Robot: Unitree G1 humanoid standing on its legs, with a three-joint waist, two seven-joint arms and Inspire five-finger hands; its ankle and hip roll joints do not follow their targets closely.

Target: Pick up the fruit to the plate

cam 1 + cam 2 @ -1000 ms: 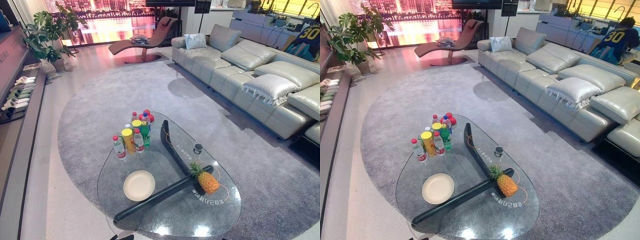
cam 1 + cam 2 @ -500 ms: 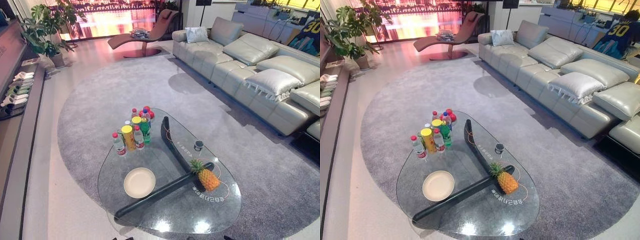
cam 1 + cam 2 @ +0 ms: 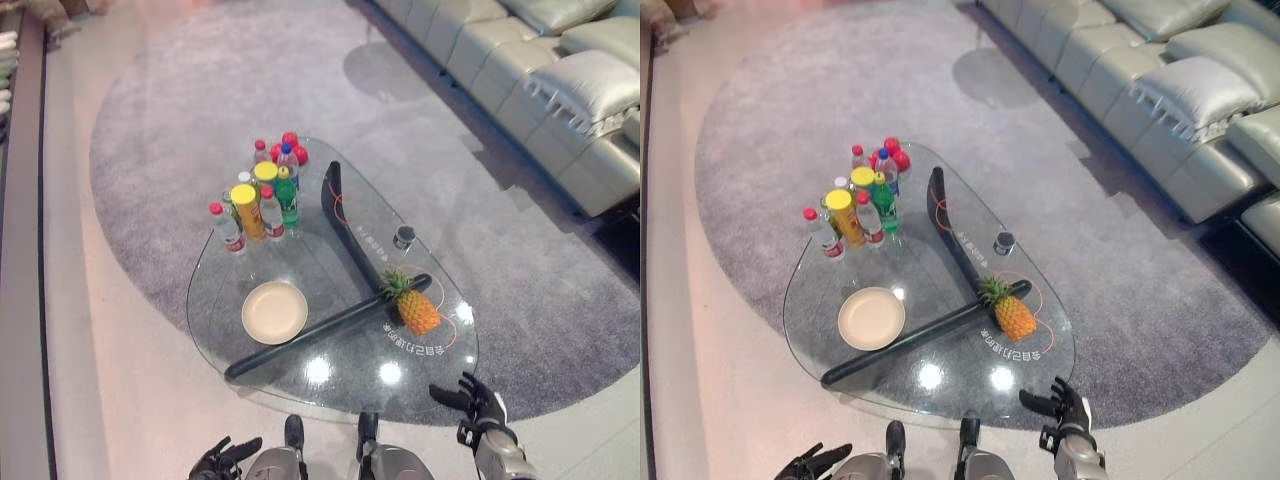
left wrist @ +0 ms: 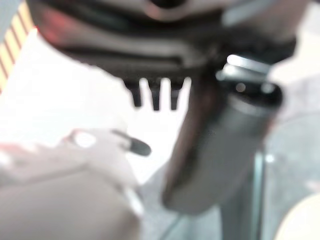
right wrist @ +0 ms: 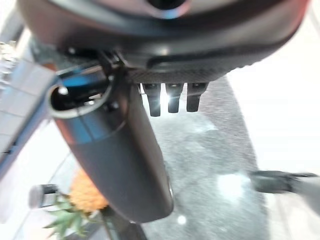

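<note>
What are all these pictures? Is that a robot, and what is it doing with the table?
Yes, it is a robot with two arms and dark hands. Two pictures come from cameras in its head, looking down; they show nearly the same scene. The other two come from cameras on its wrists, very close up.

Before it stands a glass table. On the table lie a pineapple, an empty cream plate, a bunch of bottles and cans and a small dark cup.

The right hand is at the table's near edge with its fingers spread, close to the pineapple. The left hand is low beside the robot, open too. Neither holds anything. The pineapple is not yet on the plate.
</note>
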